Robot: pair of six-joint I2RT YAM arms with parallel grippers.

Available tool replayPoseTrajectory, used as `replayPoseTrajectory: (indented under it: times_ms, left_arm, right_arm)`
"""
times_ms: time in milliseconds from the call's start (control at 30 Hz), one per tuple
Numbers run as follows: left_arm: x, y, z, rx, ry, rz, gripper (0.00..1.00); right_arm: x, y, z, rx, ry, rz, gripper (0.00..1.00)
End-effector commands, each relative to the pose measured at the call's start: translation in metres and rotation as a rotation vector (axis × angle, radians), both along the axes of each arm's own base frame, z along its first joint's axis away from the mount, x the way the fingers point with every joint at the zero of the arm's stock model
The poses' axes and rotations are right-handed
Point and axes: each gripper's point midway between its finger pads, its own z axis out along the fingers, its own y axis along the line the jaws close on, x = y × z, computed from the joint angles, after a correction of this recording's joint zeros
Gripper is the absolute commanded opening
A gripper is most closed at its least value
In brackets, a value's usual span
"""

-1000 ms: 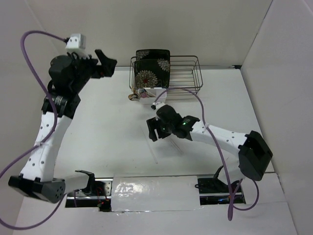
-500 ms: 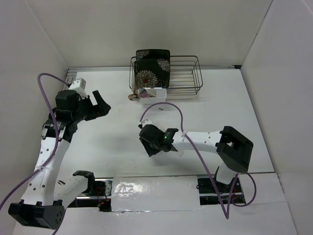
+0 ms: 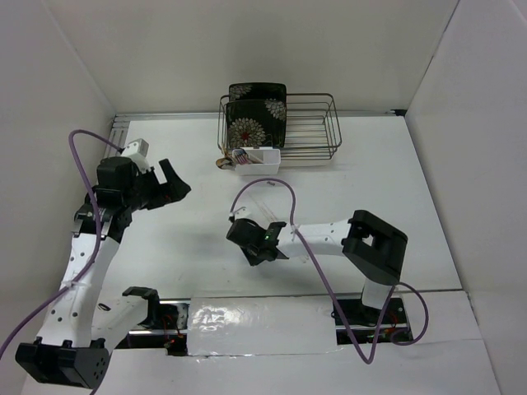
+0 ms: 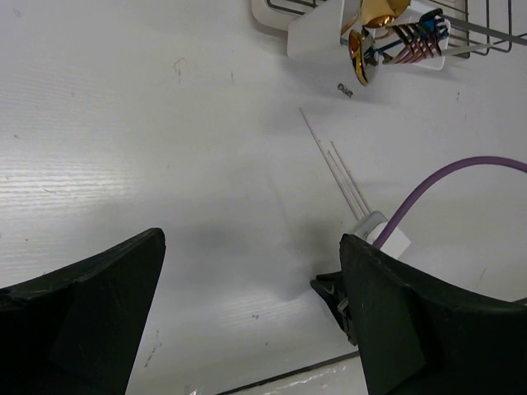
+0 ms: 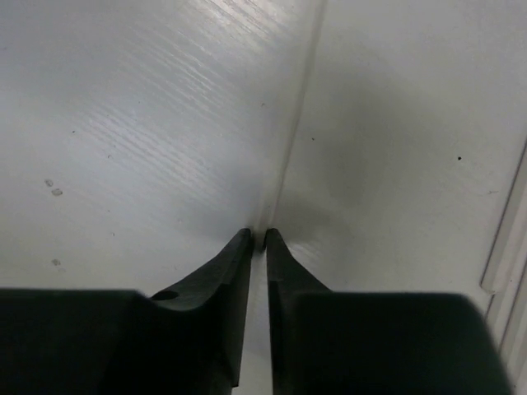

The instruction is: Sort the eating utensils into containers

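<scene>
Pinching the near end of a pale chopstick (image 5: 293, 136) that lies flat on the table (image 3: 395, 181), the right gripper (image 5: 257, 237) has its fingers pressed almost together, the left gripper (image 4: 251, 243) hovers spread wide and empty, and farther back the white tub (image 3: 262, 160), a gold-toned spoon (image 4: 360, 66) poking out, sits just before the wire rack (image 3: 309, 132).

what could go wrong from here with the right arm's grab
The right gripper pinches one thin chopstick near one end with just its tips, so the stick may swivel or slip when lifted. The other chopsticks lie a clear gap away from it and are unlikely to get dragged along.
</scene>
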Motion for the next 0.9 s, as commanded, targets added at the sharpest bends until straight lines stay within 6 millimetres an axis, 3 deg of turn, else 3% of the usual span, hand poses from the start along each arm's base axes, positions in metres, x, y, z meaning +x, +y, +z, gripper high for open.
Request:
replayPoseTrajectory:
  times_ms: [0,100,267,300,433,567,733,867]
  left_arm:
    - [-0.003,-0.011,-0.002,-0.055,-0.002,-0.047,1.00]
    - [-0.004,-0.020,-0.013,-0.097,0.034,-0.079,0.99]
    - [-0.007,-0.046,-0.062,-0.225,0.167,-0.101,0.95]
    - [-0.014,-0.051,-0.086,-0.244,0.223,-0.097,0.95]
    - [-0.009,-0.067,-0.111,-0.372,0.262,-0.064,0.92]
    - [0.001,-0.079,-0.121,-0.392,0.276,-0.076,0.91]
    - [0.009,-0.102,-0.117,-0.462,0.245,-0.130,0.89]
    - [0.020,-0.117,-0.107,-0.458,0.215,-0.147,0.87]
  right_arm:
    - [-0.006,-0.019,-0.030,-0.088,0.047,-0.030,0.15]
    - [-0.008,-0.025,-0.039,-0.091,0.079,-0.026,0.00]
    - [-0.009,-0.004,-0.019,0.026,0.092,0.055,0.00]
    - [-0.006,0.005,0.000,0.091,0.072,0.070,0.00]
    - [0.008,0.030,0.050,0.315,0.088,0.094,0.00]
    - [0.019,0.049,0.092,0.421,0.072,0.090,0.00]
    - [0.026,0.064,0.115,0.511,0.086,0.096,0.00]
    - [0.026,0.072,0.121,0.534,0.089,0.108,0.00]
